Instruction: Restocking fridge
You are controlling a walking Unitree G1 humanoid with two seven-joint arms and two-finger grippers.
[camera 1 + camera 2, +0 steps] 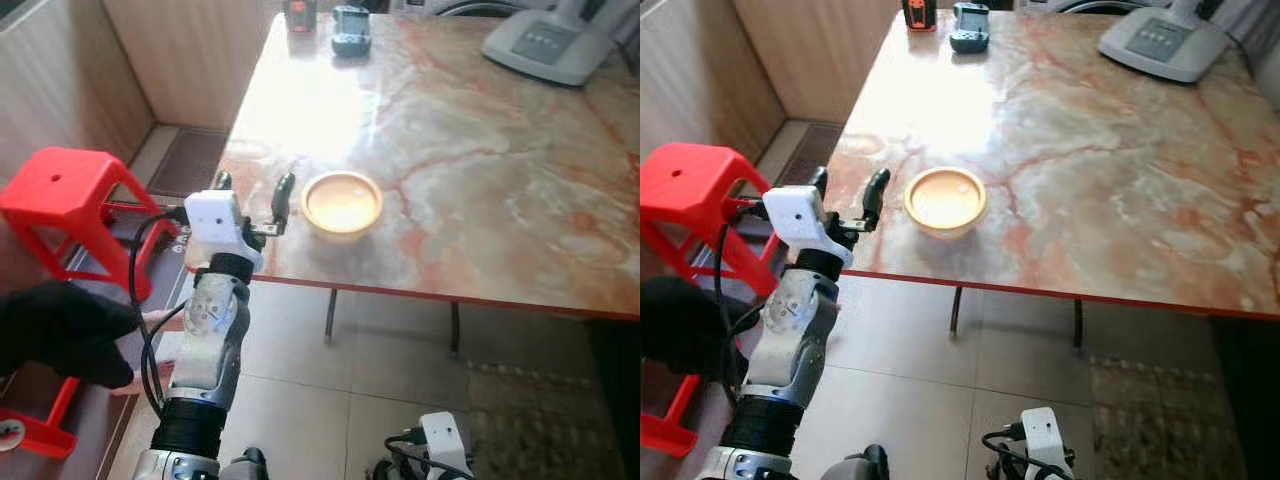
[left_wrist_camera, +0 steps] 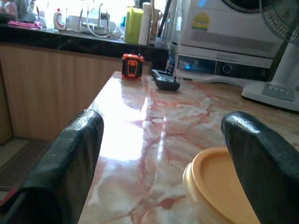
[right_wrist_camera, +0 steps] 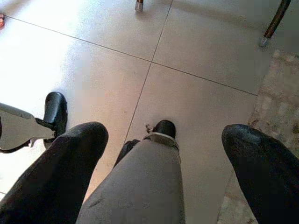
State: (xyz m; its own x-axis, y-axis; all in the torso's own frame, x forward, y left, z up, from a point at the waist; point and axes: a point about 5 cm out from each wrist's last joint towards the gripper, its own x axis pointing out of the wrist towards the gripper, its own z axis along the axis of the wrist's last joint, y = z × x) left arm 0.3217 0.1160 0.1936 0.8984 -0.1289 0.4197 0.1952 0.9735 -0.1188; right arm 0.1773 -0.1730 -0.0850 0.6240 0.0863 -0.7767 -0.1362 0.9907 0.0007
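A lidded yellow container (image 1: 342, 203) sits near the marble table's (image 1: 480, 170) front edge. The left gripper (image 1: 252, 196), fingers spread, hovers just beside it; likely reaching, it must straddle the tub. The right gripper (image 3: 163, 154) hangs spread over the floor.

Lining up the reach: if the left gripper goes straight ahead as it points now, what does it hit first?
Nothing close by: the open left gripper points along the table, above and to the left of the yellow tub. Depth is unclear.
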